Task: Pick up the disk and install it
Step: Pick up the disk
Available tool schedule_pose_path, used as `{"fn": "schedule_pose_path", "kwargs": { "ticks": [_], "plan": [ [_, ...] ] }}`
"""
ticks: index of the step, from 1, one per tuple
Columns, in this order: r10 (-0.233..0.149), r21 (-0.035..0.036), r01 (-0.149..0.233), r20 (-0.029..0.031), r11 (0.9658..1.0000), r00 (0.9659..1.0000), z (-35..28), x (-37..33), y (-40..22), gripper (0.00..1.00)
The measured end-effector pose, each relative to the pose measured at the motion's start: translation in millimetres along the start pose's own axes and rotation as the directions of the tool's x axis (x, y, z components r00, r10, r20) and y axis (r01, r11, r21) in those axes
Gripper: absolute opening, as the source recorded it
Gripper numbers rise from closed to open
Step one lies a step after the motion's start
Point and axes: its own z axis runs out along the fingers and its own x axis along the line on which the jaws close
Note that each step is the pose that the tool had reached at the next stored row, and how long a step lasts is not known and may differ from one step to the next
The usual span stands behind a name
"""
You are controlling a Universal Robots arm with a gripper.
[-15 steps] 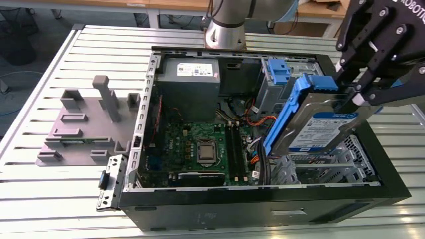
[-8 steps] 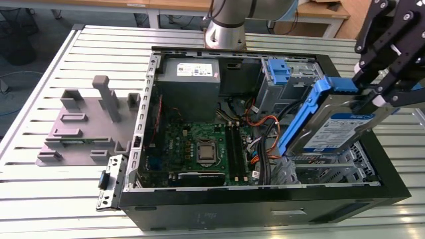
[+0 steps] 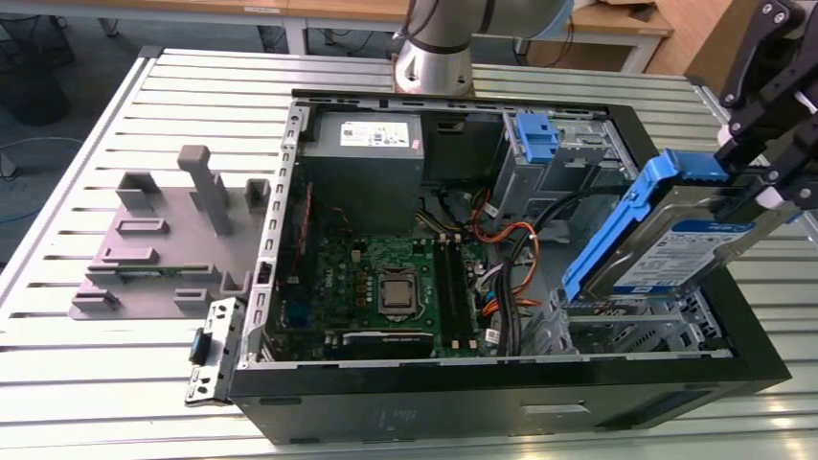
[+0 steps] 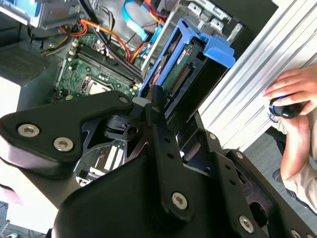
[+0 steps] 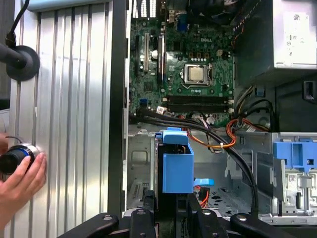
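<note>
Install step, by my judgement: the hand (image 3: 748, 196) grips the tilted disk (image 3: 681, 254) above the drive bay (image 3: 626, 321), at four o'clock in the case (image 3: 511, 407), and it needs squaring before seating.

Your arm (image 3: 432, 46) rises as a smooth silver-grey cylinder. Your gripper (image 3: 757, 192) is matte black all over, built from flat plates and slim linkage bars. In the second wrist view, one long bar running back from the fingers (image 4: 155, 113) carries a row of small round holes. Two bright silver screws (image 4: 28, 130) sit in the rounded black plate beside the fingers, and more silver screw heads mark the pivots of the broad housing behind them.
</note>
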Motion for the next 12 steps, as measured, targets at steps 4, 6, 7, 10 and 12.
{"fn": "schedule_pose_path", "kwargs": {
  "ticks": [4, 6, 7, 10, 12],
  "plan": [
    [0.000, 0.0000, 0.000, -0.0002, 1.0000, 1.0000, 2.1, 0.0, -2.8, 0.35],
    [-0.001, 0.0002, 0.001, -0.0001, 1.0000, 1.0000, 4.5, 0.2, -3.0, 0.35],
    [-0.002, 0.0002, 0.002, -0.0001, 1.0000, 1.0000, 5.6, 0.2, -3.1, 0.35],
    [-0.009, 0.0001, 0.009, -0.0005, 1.0000, 1.0000, 8.0, 0.3, -3.4, 0.35],
    [-0.020, -0.0003, 0.020, -0.0010, 0.9998, 0.9998, 8.8, 0.3, -3.5, 0.35]
  ]
}}
